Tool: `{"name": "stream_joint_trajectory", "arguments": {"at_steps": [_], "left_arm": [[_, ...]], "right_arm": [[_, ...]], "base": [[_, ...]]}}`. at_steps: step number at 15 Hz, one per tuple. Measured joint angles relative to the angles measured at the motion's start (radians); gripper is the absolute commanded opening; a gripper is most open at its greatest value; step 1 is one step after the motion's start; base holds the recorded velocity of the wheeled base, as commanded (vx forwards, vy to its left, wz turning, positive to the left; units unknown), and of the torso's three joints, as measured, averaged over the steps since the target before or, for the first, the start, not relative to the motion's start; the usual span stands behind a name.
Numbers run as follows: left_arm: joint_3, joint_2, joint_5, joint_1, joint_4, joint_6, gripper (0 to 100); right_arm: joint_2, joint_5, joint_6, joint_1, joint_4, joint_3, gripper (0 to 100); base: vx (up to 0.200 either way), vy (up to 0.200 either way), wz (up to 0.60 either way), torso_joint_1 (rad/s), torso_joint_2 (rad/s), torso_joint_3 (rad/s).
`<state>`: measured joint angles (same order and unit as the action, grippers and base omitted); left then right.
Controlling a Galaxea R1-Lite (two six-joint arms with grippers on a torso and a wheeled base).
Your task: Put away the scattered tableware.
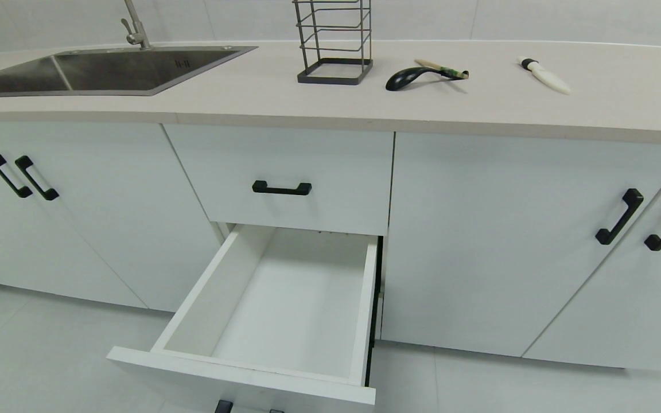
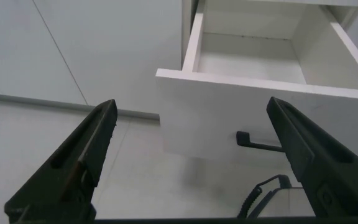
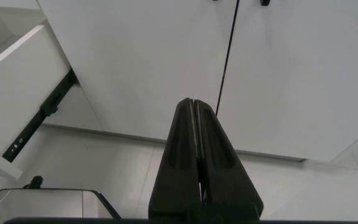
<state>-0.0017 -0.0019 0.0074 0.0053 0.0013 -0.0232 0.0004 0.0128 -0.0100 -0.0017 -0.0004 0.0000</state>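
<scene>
Left end effector (image 2: pixel 191 111): fingers apart, facing the front of the open drawer (image 2: pixel 253 99).
Right end effector (image 3: pixel 193 106): fingers together.
Surface (image 1: pixel 623 103): black spoon (image 1: pixel 413 77), white knife (image 1: pixel 544 76) to its right.

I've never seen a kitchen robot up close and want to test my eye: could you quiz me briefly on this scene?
1. True or false: the lower drawer stands open with nothing visible inside.
2. Which lies nearest the wire rack on the counter? A) black spoon B) a cup C) a plate
3. Fill in: the left tool is open; the right tool is ___.
Key: 1 true; 2 A; 3 shut.
</scene>
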Motion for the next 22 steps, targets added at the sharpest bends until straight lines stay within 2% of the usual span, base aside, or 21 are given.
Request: {"name": "stream_joint_trajectory", "arguments": {"at_steps": [7, 12, 22], "left_arm": [[0.000, 0.000, 0.009, 0.001, -0.001, -0.004, 100], [0.000, 0.000, 0.014, 0.000, -0.001, -0.010, 100], [0.000, 0.000, 0.013, 0.000, -0.001, -0.010, 100]], "right_arm": [[0.000, 0.000, 0.001, 0.001, 0.000, 0.000, 0], [-0.001, 0.000, 0.001, 0.000, 0.000, 0.000, 0], [-0.001, 0.002, -0.004, 0.000, 0.000, 0.000, 0]], "base": [[0.000, 0.000, 0.09, 0.001, 0.00, 0.000], [0.200, 0.000, 0.00, 0.001, 0.00, 0.000], [0.000, 0.000, 0.00, 0.000, 0.00, 0.000]]}}
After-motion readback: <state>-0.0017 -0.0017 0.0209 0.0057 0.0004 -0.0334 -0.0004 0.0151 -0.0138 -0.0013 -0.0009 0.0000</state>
